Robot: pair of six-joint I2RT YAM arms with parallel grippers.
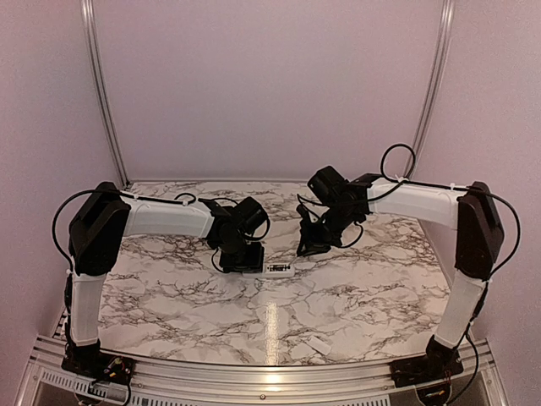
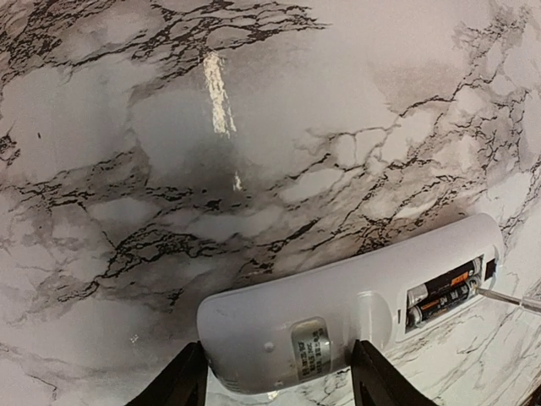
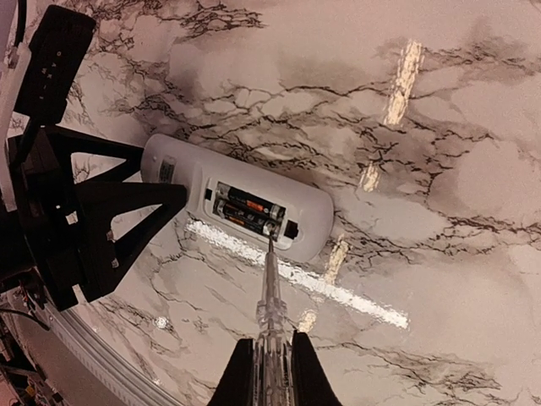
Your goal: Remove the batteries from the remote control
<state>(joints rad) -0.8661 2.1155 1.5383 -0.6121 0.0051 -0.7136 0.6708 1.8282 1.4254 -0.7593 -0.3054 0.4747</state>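
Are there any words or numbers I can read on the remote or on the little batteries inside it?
Sticker on the back of the remote control: it has printed lines, but they are too blurred to read.
Batteries in the open compartment: they have orange and pale markings that are too small to read.
No other writing shows in any view.

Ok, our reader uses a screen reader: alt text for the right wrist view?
The right gripper holds a thin silvery tool, its tip at the open compartment of the white remote control, two batteries inside. The left gripper straddles the remote's other end.
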